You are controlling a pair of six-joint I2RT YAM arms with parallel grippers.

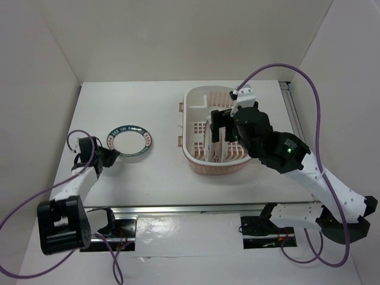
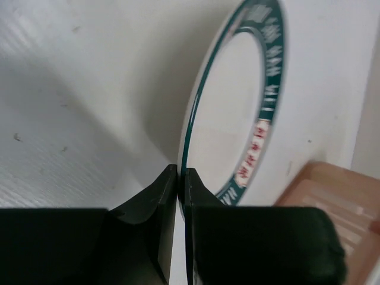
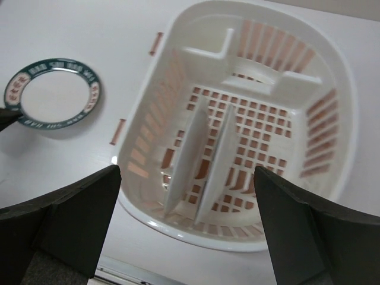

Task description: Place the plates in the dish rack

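The lettered plate (image 1: pixel 130 140) is showing a dark teal rim with pale lettering and red-marked patches around a white centre. The dish rack (image 3: pixel 341 148) is displaying white walls with pale pink slotted grids, its two standing plates (image 3: pixel 215 160) appearing plain white

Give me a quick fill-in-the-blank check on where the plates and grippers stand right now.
1. The plates standing on edge in the dish rack number ____.
2. The left gripper pinches the edge of the teal-rimmed plate, which is ____ (inside/outside) the rack.
3. The right gripper hangs above the rack with its fingers ____ (open/shut).
Missing words: two; outside; open.
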